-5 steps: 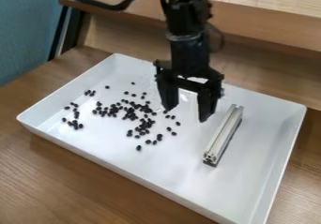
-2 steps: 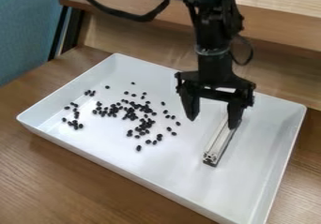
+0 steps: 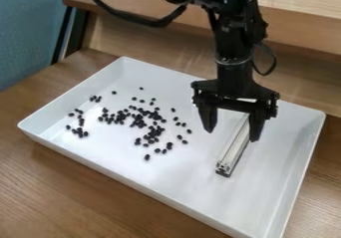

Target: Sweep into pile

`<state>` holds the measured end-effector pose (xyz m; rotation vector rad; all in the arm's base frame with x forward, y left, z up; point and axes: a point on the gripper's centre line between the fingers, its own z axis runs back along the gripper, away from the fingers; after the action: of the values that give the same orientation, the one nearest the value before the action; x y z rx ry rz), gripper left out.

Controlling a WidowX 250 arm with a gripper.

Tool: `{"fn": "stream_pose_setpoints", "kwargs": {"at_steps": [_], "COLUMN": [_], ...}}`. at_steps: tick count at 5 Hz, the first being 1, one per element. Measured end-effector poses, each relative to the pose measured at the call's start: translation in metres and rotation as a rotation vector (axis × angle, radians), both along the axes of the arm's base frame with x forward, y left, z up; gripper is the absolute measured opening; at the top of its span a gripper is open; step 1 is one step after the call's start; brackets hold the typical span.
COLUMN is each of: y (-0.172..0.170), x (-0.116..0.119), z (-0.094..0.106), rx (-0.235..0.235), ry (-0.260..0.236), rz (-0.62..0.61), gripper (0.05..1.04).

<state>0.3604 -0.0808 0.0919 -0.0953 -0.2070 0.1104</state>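
Note:
My gripper (image 3: 232, 135) hangs over the right half of the white tray (image 3: 193, 192), its two fingers spread wide with nothing held. Below it lies a silver metal bar (image 3: 233, 151) with a dark underside, slanting from the upper right down to the lower left; the right finger covers part of its far end. Dark beans (image 3: 138, 121) are scattered over the left and middle of the tray, left of the gripper, densest near the middle, with a small cluster (image 3: 80, 131) toward the left wall.
The tray's raised walls surround the work area. It rests on a brown wooden table (image 3: 86, 182). Behind it stands a wooden ledge (image 3: 299, 30), and blue fabric (image 3: 30, 33) is at the upper left.
The gripper has moved right, away from the beans and over the bar, and slightly lower in the view since the previous frame. The beans and bar have kept their places.

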Motion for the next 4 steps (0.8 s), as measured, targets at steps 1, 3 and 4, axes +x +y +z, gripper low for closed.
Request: {"fn": "stream_pose_setpoints", "kwargs": {"at_steps": [1,3,4], "y": [0.001,0.0,-0.001], "x": [0.001,0.012,0.02], "z": [-0.014,-0.022,-0.029], "rx": [0.005,0.009,0.015], "ry": [0.03,0.035,0.042], "rz": [0.032,0.072,0.075], "gripper": [0.999,0.999,0.999]}}
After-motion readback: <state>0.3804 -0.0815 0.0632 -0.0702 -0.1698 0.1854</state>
